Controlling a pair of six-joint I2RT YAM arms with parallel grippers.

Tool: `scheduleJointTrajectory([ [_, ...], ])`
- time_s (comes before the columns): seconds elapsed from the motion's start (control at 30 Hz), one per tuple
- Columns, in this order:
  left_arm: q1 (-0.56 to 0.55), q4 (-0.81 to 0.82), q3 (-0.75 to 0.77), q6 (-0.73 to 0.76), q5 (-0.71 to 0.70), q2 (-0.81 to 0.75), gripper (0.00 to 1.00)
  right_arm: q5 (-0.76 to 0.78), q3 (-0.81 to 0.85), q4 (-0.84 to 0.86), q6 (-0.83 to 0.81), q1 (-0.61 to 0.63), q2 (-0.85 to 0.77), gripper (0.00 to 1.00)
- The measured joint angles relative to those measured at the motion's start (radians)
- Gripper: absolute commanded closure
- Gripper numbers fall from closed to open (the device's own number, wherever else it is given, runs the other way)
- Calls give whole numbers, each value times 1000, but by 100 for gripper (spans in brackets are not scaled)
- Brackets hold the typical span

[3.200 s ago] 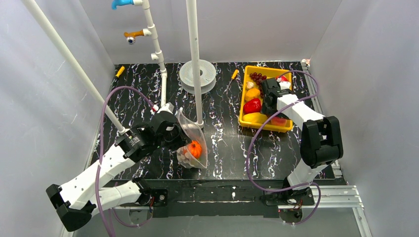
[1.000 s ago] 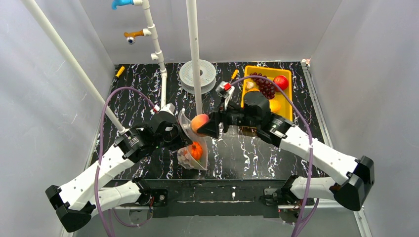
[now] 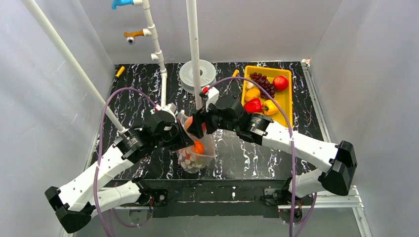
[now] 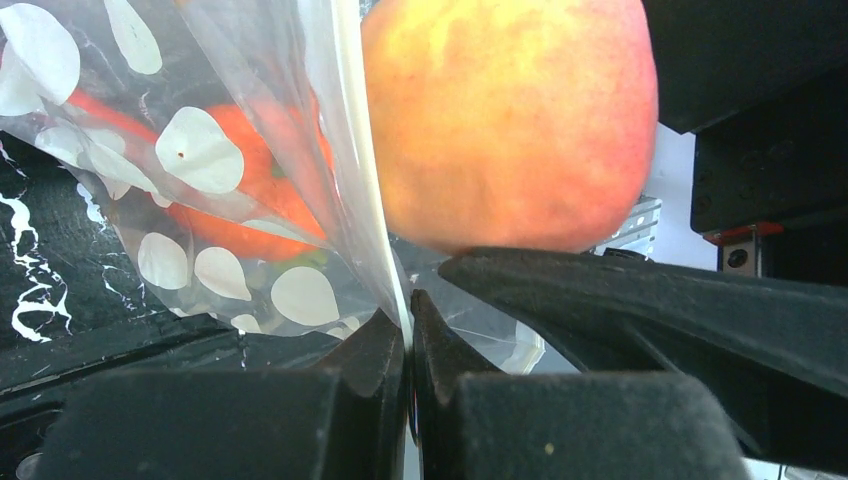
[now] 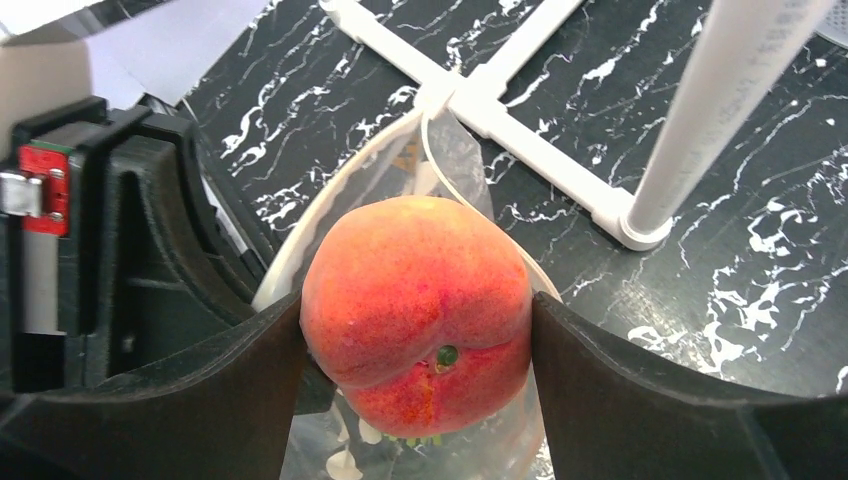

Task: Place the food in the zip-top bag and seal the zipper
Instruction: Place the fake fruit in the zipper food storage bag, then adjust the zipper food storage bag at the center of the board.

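Note:
The clear polka-dot zip-top bag (image 3: 193, 159) hangs open near the table's front centre, with an orange carrot (image 3: 198, 147) inside. My left gripper (image 3: 176, 137) is shut on the bag's mouth edge; in the left wrist view the jaws (image 4: 410, 312) pinch the pale zipper strip (image 4: 358, 150). My right gripper (image 3: 190, 126) is shut on the orange-red peach (image 5: 420, 295) and holds it right at the bag's open mouth (image 5: 338, 192). The peach (image 4: 510, 120) fills the left wrist view, beside the carrot (image 4: 240, 205) seen through the plastic.
The yellow tray (image 3: 287, 107) at the back right holds a red pepper (image 3: 252, 105), a yellow pepper (image 3: 270, 106), a yellow fruit (image 3: 252, 93), grapes (image 3: 260, 79) and a red fruit (image 3: 280, 82). A white pole (image 3: 193, 49) and a round white disc (image 3: 197, 74) stand just behind the bag.

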Motion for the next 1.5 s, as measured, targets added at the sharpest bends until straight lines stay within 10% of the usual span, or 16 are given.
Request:
scheduleJointTrajectory([
  [0.6, 0, 10, 0, 4, 0, -24, 100, 16, 13, -33, 8, 0, -32, 3],
  [1.13, 0, 18, 0, 4, -4, -43, 100, 76, -153, -163, 72, -1, -222, 43],
  [1.5, 0, 18, 0, 2, -13, -47, 100, 19, -136, -190, 82, -1, -179, 96],
])
